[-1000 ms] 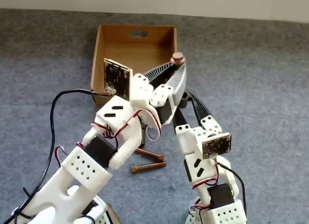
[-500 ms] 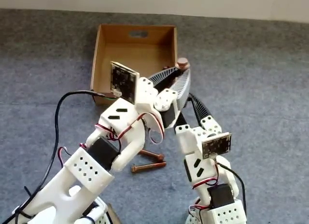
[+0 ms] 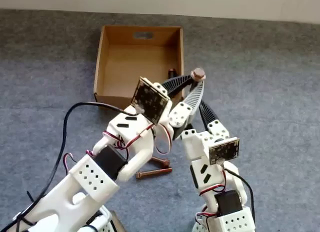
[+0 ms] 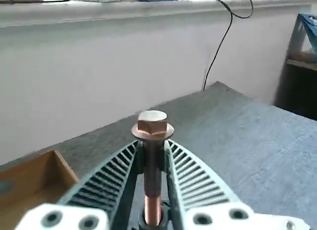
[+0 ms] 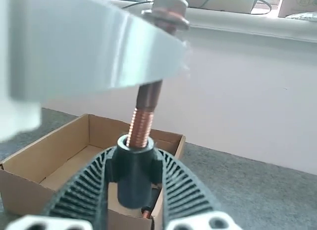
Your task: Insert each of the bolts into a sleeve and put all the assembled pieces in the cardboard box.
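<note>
Bolt [image 4: 152,155] stands upright, head up, pinched on its shaft by the left gripper [image 4: 153,146], whose fingers are closed narrow on it. Its threaded end sits in the mouth of the sleeve [image 5: 132,183]. Most of the shaft shows above the sleeve, so only the tip is in.

The sleeve is dark and upright, clamped between the fingers of the right gripper [image 5: 133,158], directly under the left gripper. Both grippers are stacked and holding, with bolt and sleeve in line and off the table [image 3: 260,82].

In the high view the bolt head shows just outside the box [image 3: 102,57], beside its wall and near the front corner on that side. The left arm comes in from the lower left and crosses over the right arm, which comes up from below.

The box is open-topped and sits at the far side of the table from the arm bases. A small dark-and-copper piece [image 3: 171,72] lies inside against the wall nearest the grippers. Can't tell exactly what it is.

Two loose bolts [image 3: 153,173] lie flat on the table between the arms, close together, well apart from the box, one partly under the left arm.
</note>
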Robot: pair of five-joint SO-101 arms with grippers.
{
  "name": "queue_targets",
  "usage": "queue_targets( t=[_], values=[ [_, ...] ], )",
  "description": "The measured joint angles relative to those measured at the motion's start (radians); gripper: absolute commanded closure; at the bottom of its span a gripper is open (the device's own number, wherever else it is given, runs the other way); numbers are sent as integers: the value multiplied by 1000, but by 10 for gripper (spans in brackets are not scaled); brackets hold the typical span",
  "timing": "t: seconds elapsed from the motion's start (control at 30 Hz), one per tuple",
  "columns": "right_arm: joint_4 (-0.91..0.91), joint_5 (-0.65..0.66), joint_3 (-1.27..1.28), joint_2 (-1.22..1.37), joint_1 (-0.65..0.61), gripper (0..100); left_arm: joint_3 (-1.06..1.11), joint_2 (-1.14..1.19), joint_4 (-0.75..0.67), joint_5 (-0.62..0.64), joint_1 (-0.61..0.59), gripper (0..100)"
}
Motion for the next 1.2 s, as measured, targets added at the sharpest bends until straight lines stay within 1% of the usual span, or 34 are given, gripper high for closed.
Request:
queue_targets(
  t=[0.23, 0.7, 0.73, 0.83, 0.9, 1.2],
  values=[
    [0, -2, 0, 2, 3, 993, 84, -3, 0, -5, 0, 992],
    [0, 0, 0, 2, 2, 993, 133, -5, 0, -3, -20, 991],
    [0, 0, 0, 2, 2, 993, 133, -5, 0, -3, -20, 980],
    [0, 0, 0, 2, 2, 993, 133, -5, 0, -3, -20, 896],
    [0, 0, 0, 2, 3, 993, 133, -5, 0, -3, -21, 862],
    [2, 0, 0, 2, 3, 993, 140, -6, 0, -3, -31, 870]
  ],
)
